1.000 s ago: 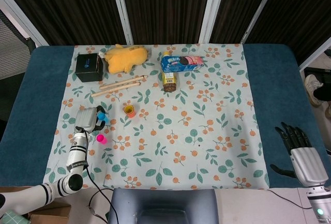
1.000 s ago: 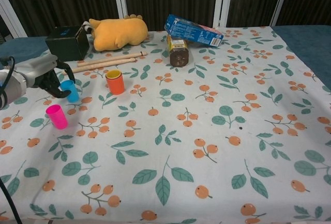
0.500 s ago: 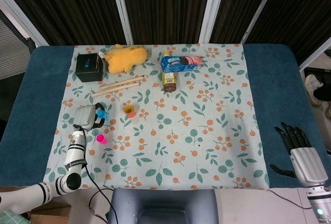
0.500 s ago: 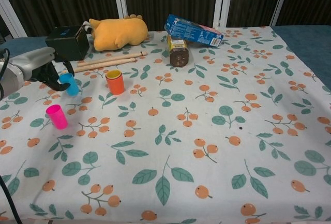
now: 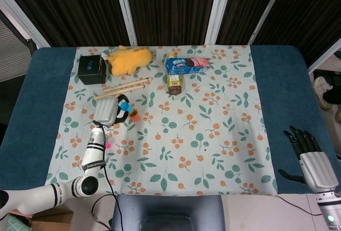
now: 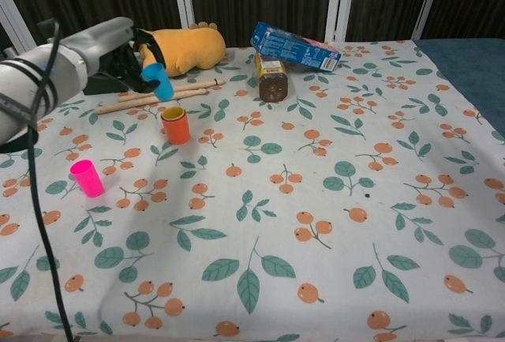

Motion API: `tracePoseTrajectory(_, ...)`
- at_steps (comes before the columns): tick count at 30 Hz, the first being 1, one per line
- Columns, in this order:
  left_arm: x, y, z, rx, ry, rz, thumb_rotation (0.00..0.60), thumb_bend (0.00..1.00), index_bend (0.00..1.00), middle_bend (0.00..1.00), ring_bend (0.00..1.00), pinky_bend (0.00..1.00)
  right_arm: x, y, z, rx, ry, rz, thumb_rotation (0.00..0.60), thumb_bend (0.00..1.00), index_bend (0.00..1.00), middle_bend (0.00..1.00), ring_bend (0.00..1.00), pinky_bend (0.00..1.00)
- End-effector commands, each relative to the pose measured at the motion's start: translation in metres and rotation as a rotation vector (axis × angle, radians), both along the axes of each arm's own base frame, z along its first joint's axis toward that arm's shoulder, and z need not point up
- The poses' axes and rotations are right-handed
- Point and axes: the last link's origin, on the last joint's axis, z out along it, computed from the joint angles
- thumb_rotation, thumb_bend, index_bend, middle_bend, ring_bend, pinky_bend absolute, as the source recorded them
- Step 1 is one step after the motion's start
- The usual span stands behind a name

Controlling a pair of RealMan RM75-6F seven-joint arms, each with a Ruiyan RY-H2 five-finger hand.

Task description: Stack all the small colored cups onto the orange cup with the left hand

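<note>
My left hand [image 6: 126, 58] [image 5: 111, 112] holds the small blue cup [image 6: 160, 80] [image 5: 124, 105] in the air, tilted, just above and behind the orange cup [image 6: 176, 125] [image 5: 134, 115]. The orange cup stands upright on the floral cloth with a yellow lining inside. The pink cup [image 6: 86, 178] [image 5: 107, 144] stands upright to the front left of it, partly hidden by my forearm in the head view. My right hand [image 5: 303, 141] hovers above the table's right front edge, fingers apart, holding nothing.
Behind the cups lie two wooden sticks [image 6: 162, 93], a black box [image 5: 91, 70], a yellow plush toy [image 6: 180, 48], a brown jar [image 6: 272, 79] and a blue snack box [image 6: 295, 46] leaning on the jar. The floral cloth [image 6: 331, 223] covers the table's middle.
My left hand has lifted the blue cup off the cloth and carried it right and up, from beside the pink cup to just over the orange cup.
</note>
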Motion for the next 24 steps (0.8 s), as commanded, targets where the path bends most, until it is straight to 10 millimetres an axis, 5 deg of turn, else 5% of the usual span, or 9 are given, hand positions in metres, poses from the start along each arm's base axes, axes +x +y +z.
tracePoseTrajectory(1,0.016,0.000,-0.009,0.003,0.012,-0.017,0.600,0.37,0.55,1.00,1.00,1.00,-0.001,0.000,0.002,0.000,-0.002,-0.002,0.600,0.12,0.00,0.00,0.00,0.00)
tracePoseTrajectory(24,-0.010,0.007,-0.030,-0.033,0.070,0.058,0.600,0.37,0.55,1.00,1.00,1.00,-0.003,-0.001,0.007,-0.013,-0.009,-0.008,0.600,0.12,0.00,0.00,0.00,0.00)
